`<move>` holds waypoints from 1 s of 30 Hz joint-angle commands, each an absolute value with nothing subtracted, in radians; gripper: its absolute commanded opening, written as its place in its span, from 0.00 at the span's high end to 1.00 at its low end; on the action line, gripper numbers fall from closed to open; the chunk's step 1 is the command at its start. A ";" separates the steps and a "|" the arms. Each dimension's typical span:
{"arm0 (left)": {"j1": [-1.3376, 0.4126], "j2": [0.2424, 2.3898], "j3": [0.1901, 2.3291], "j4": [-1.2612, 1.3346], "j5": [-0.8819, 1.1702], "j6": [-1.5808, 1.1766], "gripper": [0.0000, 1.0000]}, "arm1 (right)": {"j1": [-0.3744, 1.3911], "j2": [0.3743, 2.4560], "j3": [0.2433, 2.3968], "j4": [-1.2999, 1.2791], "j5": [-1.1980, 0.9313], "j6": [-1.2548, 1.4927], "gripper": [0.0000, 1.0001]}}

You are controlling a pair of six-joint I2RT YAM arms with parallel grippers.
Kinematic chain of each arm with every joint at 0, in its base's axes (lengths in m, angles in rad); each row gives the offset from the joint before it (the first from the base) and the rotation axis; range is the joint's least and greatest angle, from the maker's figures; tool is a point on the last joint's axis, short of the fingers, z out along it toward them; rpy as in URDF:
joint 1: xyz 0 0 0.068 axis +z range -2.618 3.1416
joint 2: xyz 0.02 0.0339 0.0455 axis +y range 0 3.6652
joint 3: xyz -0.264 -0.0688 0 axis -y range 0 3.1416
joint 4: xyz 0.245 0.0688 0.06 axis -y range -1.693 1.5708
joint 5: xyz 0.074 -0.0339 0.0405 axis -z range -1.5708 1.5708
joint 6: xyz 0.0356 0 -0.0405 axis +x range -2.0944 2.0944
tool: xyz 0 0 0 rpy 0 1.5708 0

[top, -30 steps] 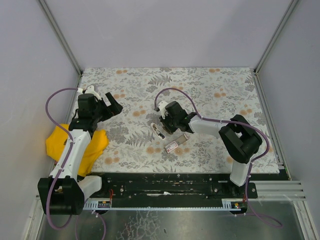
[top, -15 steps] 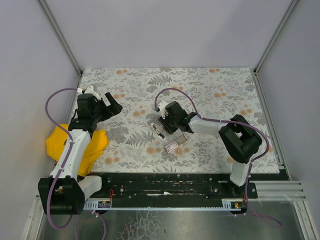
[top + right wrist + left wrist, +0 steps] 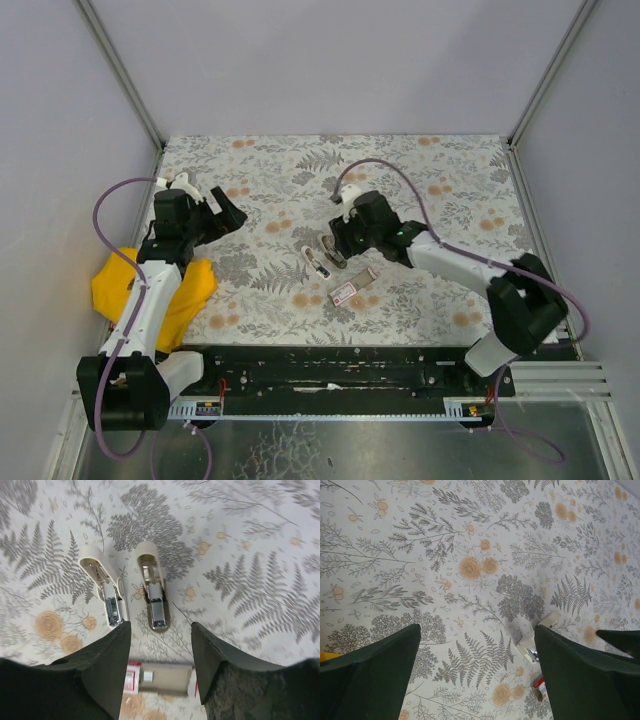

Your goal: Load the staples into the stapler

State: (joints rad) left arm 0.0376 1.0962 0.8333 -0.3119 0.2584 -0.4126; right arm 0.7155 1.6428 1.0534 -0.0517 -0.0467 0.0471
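Note:
Two cream staplers lie opened on the floral mat, side by side with the metal channels facing up. Both staplers show in the right wrist view (image 3: pixel 154 592). The staples carton (image 3: pixel 352 287), pink-and-white with its grey tray slid out, lies just nearer than the staplers. In the right wrist view the carton (image 3: pixel 165 679) sits low between my fingers. My right gripper (image 3: pixel 160 627) is open and empty, hovering by the second stapler, beyond the carton. My left gripper (image 3: pixel 226 212) is open and empty at the far left, well away from both (image 3: pixel 477 630).
A yellow cloth (image 3: pixel 150 290) lies at the mat's left edge under my left arm. In the left wrist view one stapler (image 3: pixel 536 641) and the carton's corner (image 3: pixel 539 689) peek out beside the right finger. Grey walls enclose the mat on three sides.
My right arm has swung its elbow out to the right and its wrist has drawn back and right off the second stapler, uncovering it. The left arm has barely moved.

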 commanded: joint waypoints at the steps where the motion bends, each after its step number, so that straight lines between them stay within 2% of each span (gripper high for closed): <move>1: 0.031 1.056 0.796 -0.193 0.340 -0.395 0.07 | 0.647 1.455 0.981 -0.108 -0.060 0.244 0.42; 4: -0.012 1.054 0.792 -0.194 0.335 -0.386 0.09 | 0.641 1.408 0.915 -0.157 -0.038 0.301 0.45; 8: -0.090 1.065 0.799 -0.219 0.291 -0.368 0.09 | 0.643 1.404 0.830 -0.172 -0.028 0.311 0.59; 12: -0.102 1.083 0.807 -0.235 0.274 -0.367 0.09 | 0.656 1.428 0.807 -0.167 -0.050 0.282 0.67; 30: -0.102 1.108 0.821 -0.265 0.244 -0.363 0.09 | 0.759 1.603 0.904 -0.157 -0.013 0.232 0.73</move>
